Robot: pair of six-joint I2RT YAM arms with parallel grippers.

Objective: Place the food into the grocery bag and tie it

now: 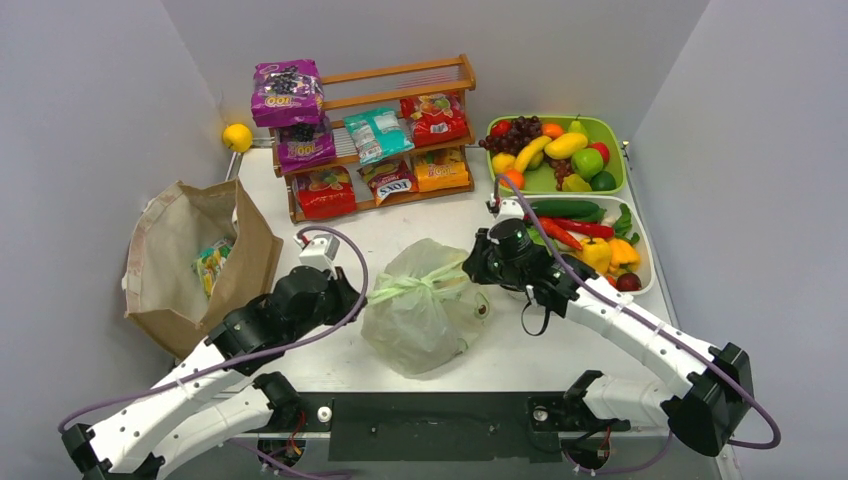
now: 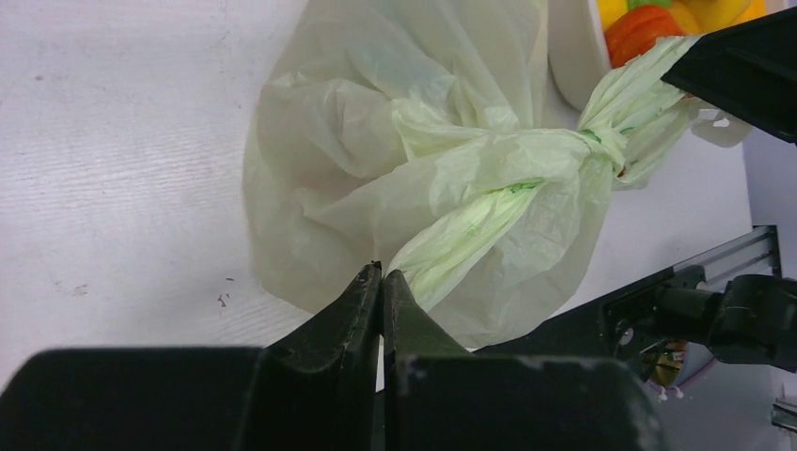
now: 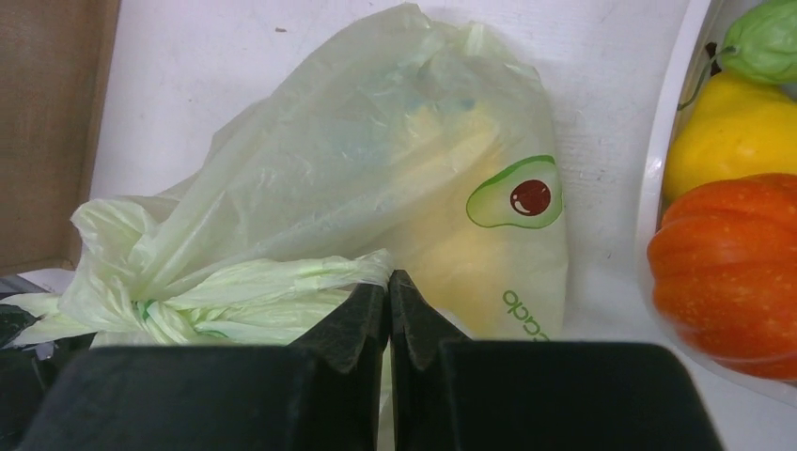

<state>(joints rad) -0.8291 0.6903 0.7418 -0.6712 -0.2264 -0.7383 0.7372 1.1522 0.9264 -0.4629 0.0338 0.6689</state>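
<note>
Bag (image 1: 420, 312) sits mid-table (image 1: 400, 215), knotted on top; yellow food (image 3: 442, 225) is seen inside. Left gripper (image 2: 383, 274) is clamped on one handle (image 2: 470, 225), right gripper (image 3: 389, 280) on the other handle (image 3: 273, 282).

Left pincer (image 2: 382, 274) and right pincer (image 3: 389, 279) both pinched closed.

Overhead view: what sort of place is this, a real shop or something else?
Likely a robot test booth dressed as a mock grocery: bare grey walls box in a white table, a wooden rack holds snack packets, trays hold toy fruit, and two robot arms hold a plastic bag.
</note>
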